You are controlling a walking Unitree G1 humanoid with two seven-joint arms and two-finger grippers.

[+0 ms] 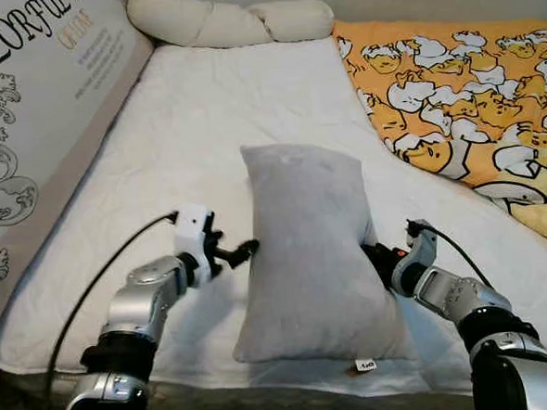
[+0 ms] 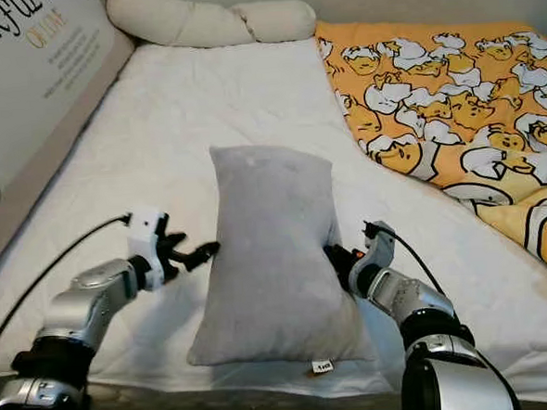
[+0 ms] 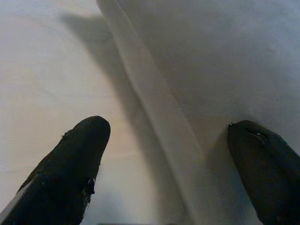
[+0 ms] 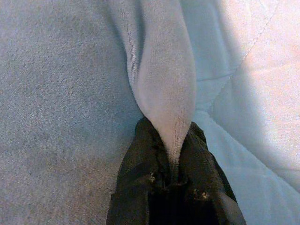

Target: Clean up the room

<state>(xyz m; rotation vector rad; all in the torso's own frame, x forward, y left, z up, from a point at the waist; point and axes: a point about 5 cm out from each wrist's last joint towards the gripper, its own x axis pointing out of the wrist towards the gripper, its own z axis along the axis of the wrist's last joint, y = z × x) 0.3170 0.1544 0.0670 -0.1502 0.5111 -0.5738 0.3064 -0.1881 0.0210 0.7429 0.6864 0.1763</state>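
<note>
A: So, nearest first?
B: Grey pillow point(image 1: 309, 259) lies lengthwise on the white mattress point(image 1: 186, 145), close to the near edge, small tag point(image 1: 365, 365) at its near corner. Right tool point(image 4: 173, 154) is pinched tight on a fold of the pillow's R side seam.
A: Left tool?
B: Left tool point(image 3: 168, 164) has its fingers spread apart, right at the pillow's L edge; one fingertip point(image 3: 262, 159) presses the fabric, the other is over the sheet.
A: Further back?
B: Orange duck-print blanket point(image 1: 471, 91) on the R half of the bed, printed board point(image 1: 35, 99) along the L side, cream bolster point(image 1: 225, 22) at the far end.
</note>
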